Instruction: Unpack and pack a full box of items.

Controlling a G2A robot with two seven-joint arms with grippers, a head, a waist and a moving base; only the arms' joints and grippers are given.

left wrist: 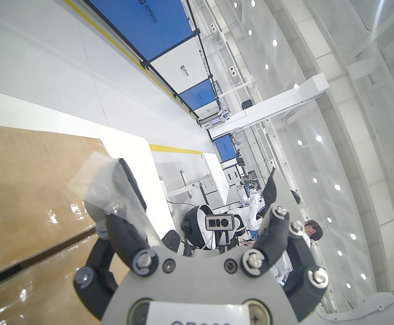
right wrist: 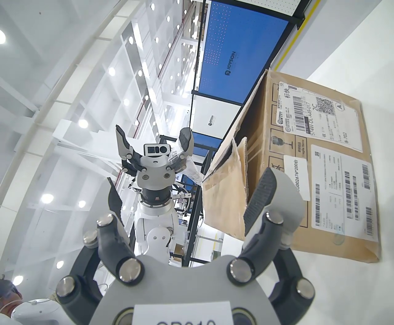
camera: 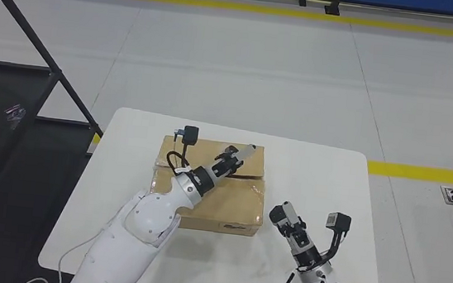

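Here, a white counter (camera: 316, 163) (left wrist: 123, 144) (right wrist: 338, 292) carries everything, and both sets of jaws work above it. A brown cardboard box (camera: 241, 201) (left wrist: 40, 172) (right wrist: 323, 129) sits on the counter. It lies beneath the left jaws and just ahead of the right jaws, slightly off to one side of them. Its top flaps are folded down and nearly meet in a seam. At the corner nearest the right jaws, the end flap (right wrist: 227, 172) stands a little away from the side, and its edge looks torn.

The left jaws hang over the top of the box, near its far edge, and they are spread wide with nothing between them. Whether the lower finger touches the cardboard cannot be told. The right jaws sit low beside the box, just apart from its labelled side. They are also spread wide and hold nothing.

White printed labels (right wrist: 341, 190) cover much of the side facing the right jaws. A dark, open gap runs along the top seam under the left jaws. A crumpled wrap of clear film (left wrist: 101, 181) clings around the finger of the left jaws that is nearest the cardboard.
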